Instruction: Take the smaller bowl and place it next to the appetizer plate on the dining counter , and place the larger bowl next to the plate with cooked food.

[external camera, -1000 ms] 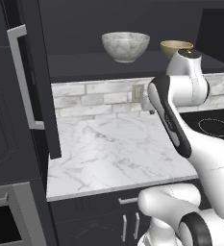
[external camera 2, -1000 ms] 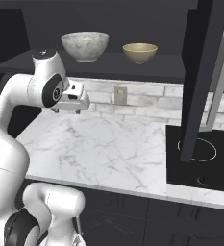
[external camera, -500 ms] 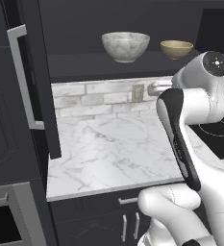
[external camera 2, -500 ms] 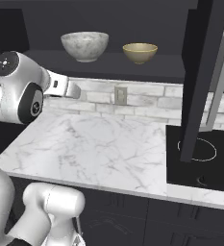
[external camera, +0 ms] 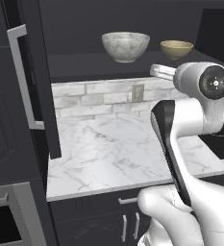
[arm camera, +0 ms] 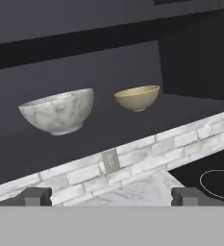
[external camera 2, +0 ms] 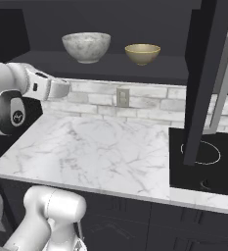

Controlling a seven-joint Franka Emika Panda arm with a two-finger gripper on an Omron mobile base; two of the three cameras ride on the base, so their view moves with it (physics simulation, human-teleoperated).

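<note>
Hand view, hand (arm camera: 111,196) fingertips cropped, spread apart, small bowl (arm camera: 137,98) unobstructed

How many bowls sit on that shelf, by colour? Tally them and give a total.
White marbled bowl: 1
Tan bowl: 1
Total: 2, both on the dark shelf above the marble counter.

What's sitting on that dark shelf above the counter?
Two bowls on the dark shelf: a larger marbled bowl and a smaller tan bowl. Their insides are partly hidden from here.
</note>
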